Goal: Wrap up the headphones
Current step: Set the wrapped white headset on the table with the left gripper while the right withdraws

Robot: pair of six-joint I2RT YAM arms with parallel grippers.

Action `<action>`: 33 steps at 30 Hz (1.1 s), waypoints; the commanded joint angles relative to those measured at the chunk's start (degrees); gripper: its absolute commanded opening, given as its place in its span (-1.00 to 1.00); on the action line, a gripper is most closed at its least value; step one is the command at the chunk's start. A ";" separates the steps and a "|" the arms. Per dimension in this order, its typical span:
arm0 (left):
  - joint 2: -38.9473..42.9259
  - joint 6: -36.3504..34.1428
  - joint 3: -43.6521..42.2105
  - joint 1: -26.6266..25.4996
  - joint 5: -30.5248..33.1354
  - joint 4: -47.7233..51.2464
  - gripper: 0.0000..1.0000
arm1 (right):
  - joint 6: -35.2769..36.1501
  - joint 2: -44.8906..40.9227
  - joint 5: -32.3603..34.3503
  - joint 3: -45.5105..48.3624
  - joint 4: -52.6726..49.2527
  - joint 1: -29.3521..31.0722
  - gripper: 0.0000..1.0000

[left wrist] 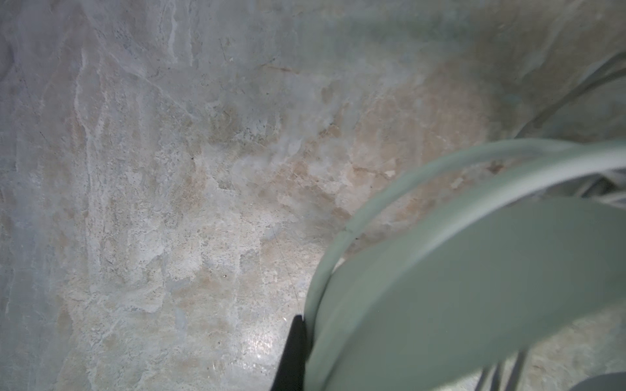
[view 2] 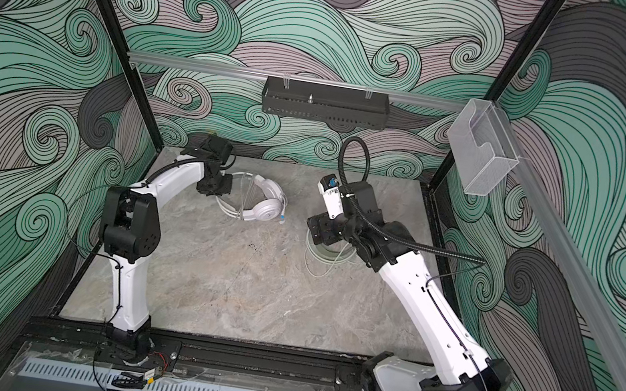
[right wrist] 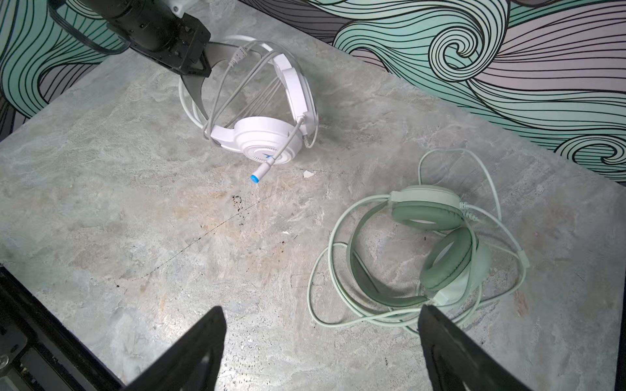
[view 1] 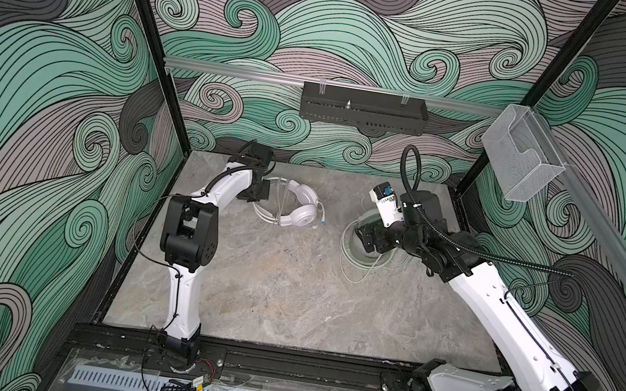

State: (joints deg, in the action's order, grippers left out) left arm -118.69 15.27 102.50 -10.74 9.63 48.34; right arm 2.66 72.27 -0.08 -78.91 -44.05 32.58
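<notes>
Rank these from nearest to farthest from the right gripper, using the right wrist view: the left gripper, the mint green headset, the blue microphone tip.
1. The mint green headset: lying flat, well below the open fingers of the right gripper.
2. The blue microphone tip: farther out, on the boom of the white headset.
3. The left gripper: farthest, closed at the white headset's headband.

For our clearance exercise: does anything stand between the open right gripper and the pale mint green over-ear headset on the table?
Nothing visible does. The right gripper hangs open high above the pale mint green headset; the white over-ear headset sits apart, at the left gripper.
</notes>
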 commanded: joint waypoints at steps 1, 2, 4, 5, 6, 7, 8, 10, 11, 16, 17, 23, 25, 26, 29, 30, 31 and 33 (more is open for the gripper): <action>-0.69 1.30 2.46 1.00 -1.01 -1.57 -1.00 | -1.15 -0.70 -0.45 0.42 -0.20 0.55 0.79; -1.23 1.23 2.39 1.33 -0.89 -1.58 -1.00 | -1.24 -0.64 -0.48 0.38 -0.07 0.57 0.80; -2.07 1.37 1.77 1.79 -0.61 -1.58 -1.00 | -1.51 -0.30 -0.86 0.05 0.18 0.89 0.79; -2.32 1.58 1.29 2.10 -0.60 -1.49 -1.00 | -1.60 -0.13 -0.97 -0.25 0.15 1.00 0.79; -2.48 1.86 0.86 2.38 -0.66 -1.42 -1.00 | -1.67 0.04 -0.95 -0.47 0.28 1.31 0.80; -2.66 1.96 0.40 2.57 -0.77 -1.37 -1.00 | -1.69 0.35 -0.93 -0.56 0.27 1.62 0.79; -2.92 1.96 0.09 2.78 -0.87 -1.29 -1.00 | -1.69 0.55 -0.76 -0.74 0.23 1.90 0.79; -3.67 1.96 0.07 2.79 -0.11 -0.25 -1.00 | -1.80 0.85 -0.53 -0.99 0.24 2.42 0.80; -4.03 1.91 -0.08 2.83 0.16 0.08 -1.00 | -1.86 0.94 -0.43 -1.06 0.24 2.72 0.79; -4.86 2.37 -1.30 3.23 0.39 -0.10 -1.00 | -1.86 1.42 0.06 -1.65 0.17 3.57 0.79; -5.07 2.36 -1.50 3.30 0.38 -0.17 -1.00 | -1.86 1.41 0.08 -1.68 0.07 3.56 0.79; -6.15 2.53 -2.56 3.71 -0.35 -0.01 -1.00 | -2.21 0.66 0.24 -1.39 -0.03 3.73 0.80; -6.67 2.53 -2.70 3.91 -0.31 0.05 -0.89 | -2.43 0.53 0.21 -1.67 -0.09 3.78 0.80; -6.85 2.58 -2.80 4.11 -0.32 0.06 -0.83 | -2.48 0.47 0.13 -1.80 -0.21 3.73 0.80; -6.24 2.68 -3.88 4.50 -0.22 -0.31 -0.62 | -2.40 0.18 0.37 -2.52 -0.47 3.81 0.80; -5.76 2.66 -4.43 4.59 -0.23 -0.71 -0.52 | -2.32 0.05 0.61 -2.63 -0.44 3.75 0.80; -4.95 2.63 -5.11 4.67 -0.20 -1.06 -0.37 | -2.22 -0.08 0.74 -2.72 -0.46 3.86 0.80; -3.65 2.34 -6.17 4.77 -0.01 -1.53 -0.19 | -2.22 -0.17 0.76 -2.82 -0.47 3.81 0.81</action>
State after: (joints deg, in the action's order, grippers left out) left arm -124.46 17.45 97.14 -6.72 9.23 47.29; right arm 0.99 73.28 -0.12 -80.23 -44.03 36.05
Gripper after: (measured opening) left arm 0.387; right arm 0.904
